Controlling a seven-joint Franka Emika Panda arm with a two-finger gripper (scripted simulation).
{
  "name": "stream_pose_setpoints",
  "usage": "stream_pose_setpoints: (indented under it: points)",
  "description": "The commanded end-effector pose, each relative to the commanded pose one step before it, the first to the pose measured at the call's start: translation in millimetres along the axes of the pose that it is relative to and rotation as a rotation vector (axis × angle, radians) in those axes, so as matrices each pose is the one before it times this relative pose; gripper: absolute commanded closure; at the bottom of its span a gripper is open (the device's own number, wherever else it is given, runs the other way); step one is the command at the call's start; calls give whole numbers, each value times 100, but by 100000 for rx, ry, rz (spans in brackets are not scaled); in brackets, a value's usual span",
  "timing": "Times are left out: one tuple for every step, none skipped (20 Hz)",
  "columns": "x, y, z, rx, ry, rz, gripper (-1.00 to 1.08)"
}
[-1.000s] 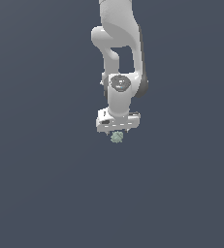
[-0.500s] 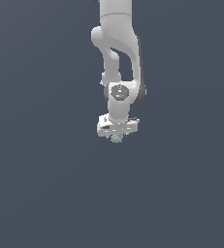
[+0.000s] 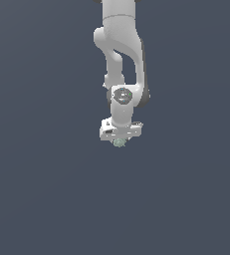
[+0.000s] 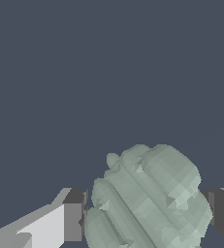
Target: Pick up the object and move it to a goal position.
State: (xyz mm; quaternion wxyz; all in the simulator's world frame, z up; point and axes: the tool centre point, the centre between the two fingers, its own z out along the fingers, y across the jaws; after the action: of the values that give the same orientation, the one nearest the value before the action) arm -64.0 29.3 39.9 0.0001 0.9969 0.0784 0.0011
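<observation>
Jaws pinch the object (image 4: pixel 147 198) from both sides, dark pads flush against its knobbly flanks so it can't slip in transit. It sits tucked under the gripper (image 3: pixel 120 141), arm hanging vertical above plain grey desk (image 3: pixel 47 199); no goal marker visible.

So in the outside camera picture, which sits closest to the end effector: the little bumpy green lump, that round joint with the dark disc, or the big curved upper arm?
1. Bumpy green lump: directly under the end effector, between its fingers.
2. Round joint: just above it.
3. Curved upper arm: farthest, at the picture's top.
</observation>
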Motion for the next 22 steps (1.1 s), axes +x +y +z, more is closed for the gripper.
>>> stream_pose_setpoints:
  points:
    - [-79,-40,129,41,-240,-53,108]
    - [0,0,0,0,0,0,108]
    - [65,42,-115,-50,217,55,108]
    - [7,9,-27,0,0,0,108]
    - [22,27,-81,0,0,0,108]
    - [36,44,-135,0,0,0,108]
    - [51,62,-188,0,0,0,108]
    - [65,79,-242,0,0,0,108]
    - [80,97,-295,0,0,0,108]
    - [94,114,-347,0,0,0,108]
    - [108,131,-399,0,0,0,108]
    - [122,147,-451,0,0,0,108]
    - [137,164,-502,0,0,0,108]
    - [150,180,-552,0,0,0,108]
    - [164,196,-602,0,0,0,108]
    - [181,201,-640,39,-16,-25,108]
    - [192,227,-701,0,0,0,108]
    - [206,243,-749,0,0,0,108]
    - [219,258,-797,0,0,0,108]
    - [233,273,-845,0,0,0,108]
    - [250,281,-881,43,-11,-21,108]
    - [259,301,-932,0,0,0,108]
